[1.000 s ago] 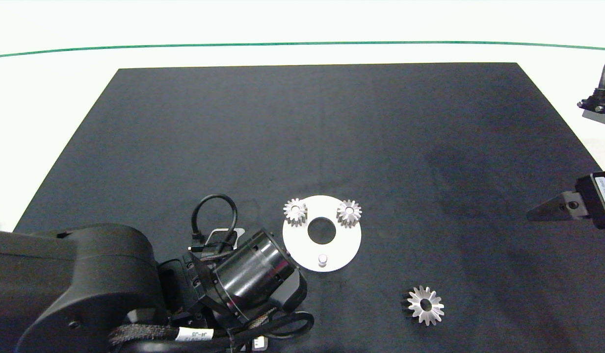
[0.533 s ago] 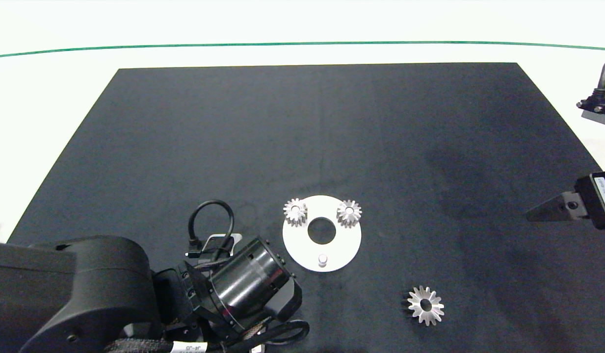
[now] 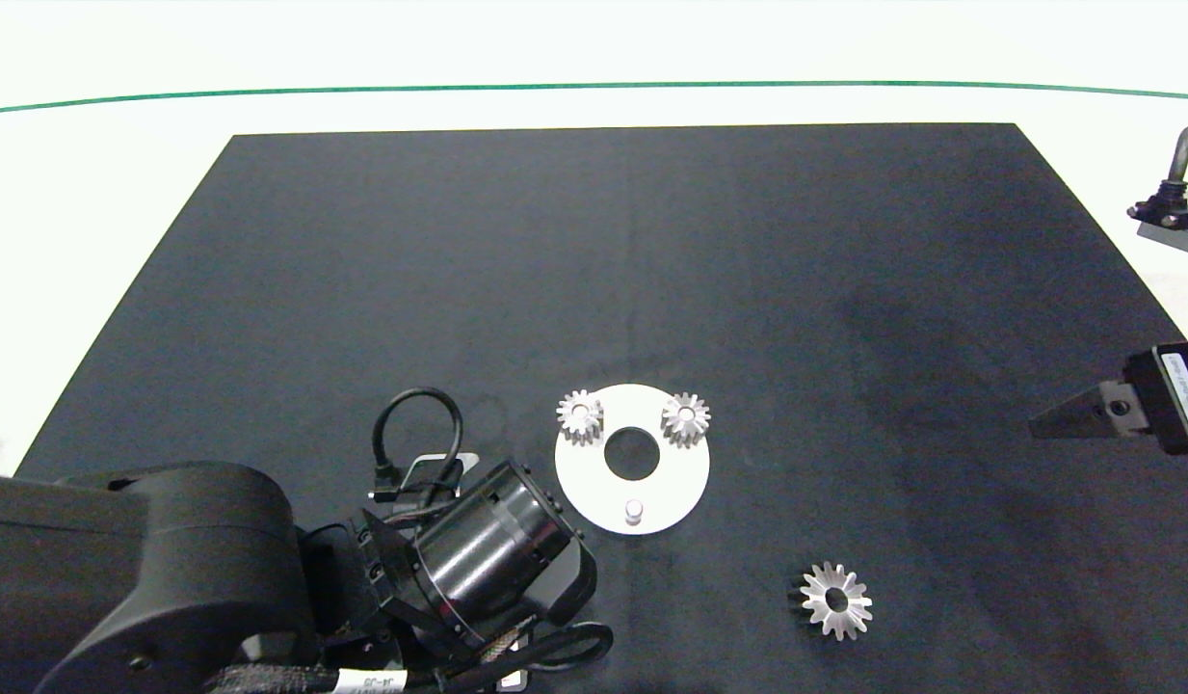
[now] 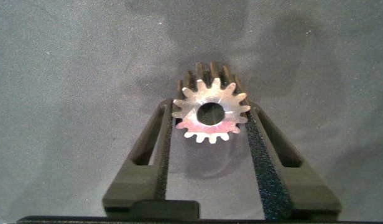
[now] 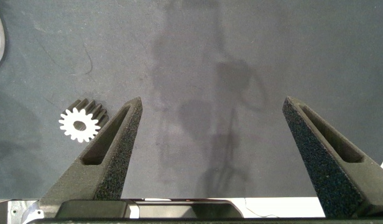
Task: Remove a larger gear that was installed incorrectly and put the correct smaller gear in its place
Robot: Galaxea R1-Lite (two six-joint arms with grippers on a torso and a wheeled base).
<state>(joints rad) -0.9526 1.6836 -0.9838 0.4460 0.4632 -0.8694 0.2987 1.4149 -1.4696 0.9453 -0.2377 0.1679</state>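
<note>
1. I see the flat white round plate (image 3: 666, 487) on the black mat (image 3: 594, 270), near the mat's front edge.
2. Two small grey-silver spur gears (image 3: 580, 416) (image 3: 685, 419) sit on the plate's far side, left and right of its centre hole; a short metal peg (image 3: 633, 510) stands at its near side.
3. The shiny silver star-toothed larger gear (image 3: 834, 600) lies on the mat, front-right of the plate, apart from it.
4. The left gripper (image 4: 211, 134), front-left of the plate, clamps the smaller grey-silver spur gear (image 4: 210, 113) above the mat.
5. The right gripper (image 5: 211, 109) hangs spread at the mat's right edge.

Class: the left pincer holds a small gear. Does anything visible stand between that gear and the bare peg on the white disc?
No. The left pincer is shut on the smaller gear. The bare peg on the white disc stands uncovered, beside the arm, with nothing standing between.
</note>
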